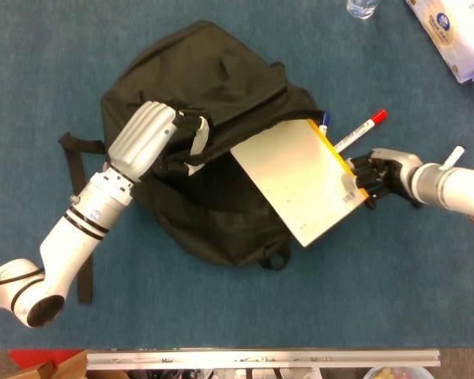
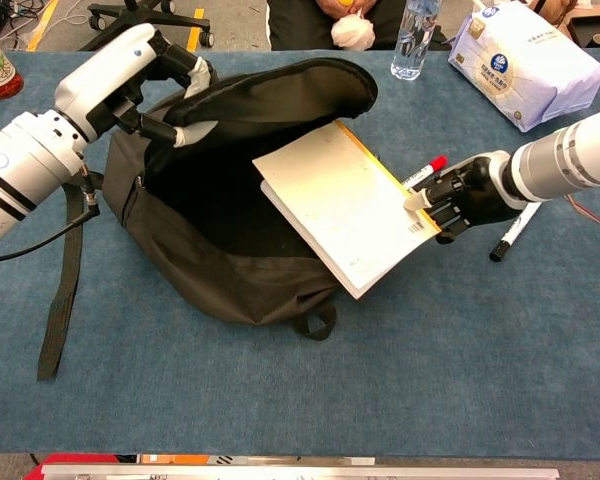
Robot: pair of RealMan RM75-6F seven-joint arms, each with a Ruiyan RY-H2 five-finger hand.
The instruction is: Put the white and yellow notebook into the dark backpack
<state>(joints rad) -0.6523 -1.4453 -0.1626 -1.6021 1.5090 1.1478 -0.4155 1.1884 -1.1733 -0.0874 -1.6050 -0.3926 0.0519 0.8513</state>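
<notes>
The dark backpack (image 1: 197, 79) (image 2: 220, 270) lies on the blue table with its mouth open toward the right. My left hand (image 1: 154, 134) (image 2: 145, 70) grips the upper flap and holds it raised. The white notebook with a yellow spine (image 1: 296, 178) (image 2: 340, 205) is tilted, its left end inside the bag's opening and its right end still outside. My right hand (image 1: 375, 175) (image 2: 455, 195) pinches the notebook's right corner near the barcode.
A red-capped marker (image 1: 362, 129) (image 2: 425, 171) and a blue-capped pen (image 1: 322, 120) lie just behind the notebook. A black marker (image 2: 508, 235) lies by my right wrist. A water bottle (image 2: 417, 35) and a white package (image 2: 525, 60) stand at the back right. The bag's strap (image 2: 60, 290) trails left.
</notes>
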